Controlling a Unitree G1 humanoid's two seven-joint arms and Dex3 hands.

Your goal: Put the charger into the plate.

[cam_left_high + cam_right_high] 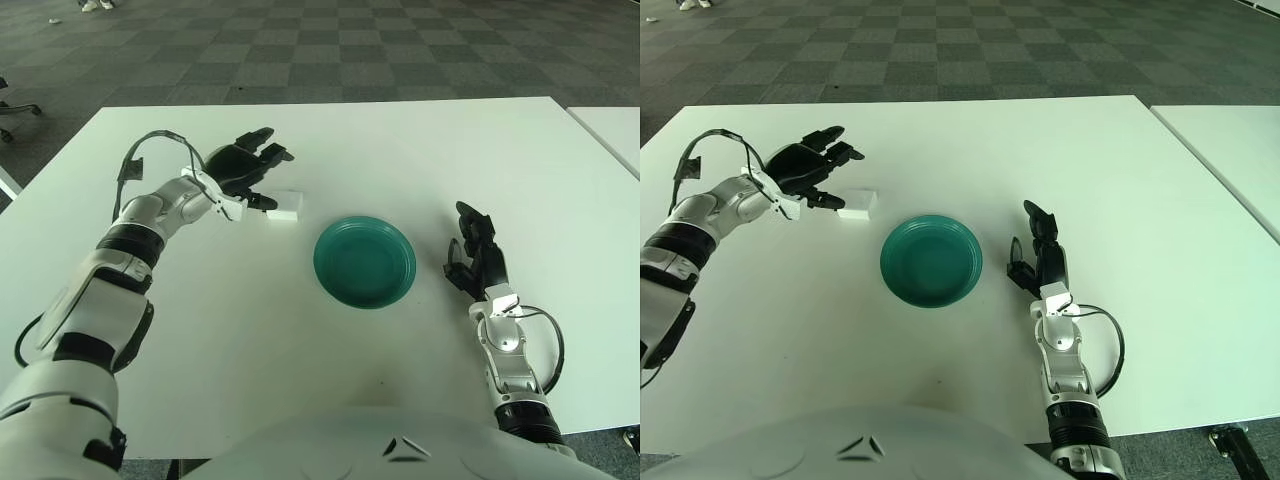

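A small white charger lies on the white table, left of and a little behind a teal plate. My left hand is just left of the charger with its fingers spread; the lower finger reaches close to the charger's left edge, and I cannot tell if it touches. It holds nothing. The plate holds nothing. My right hand shows to the right of the plate, fingers relaxed and holding nothing.
The white table reaches back to a grey chequered carpet. A second white table stands at the far right across a narrow gap. An office chair's base shows at the far left.
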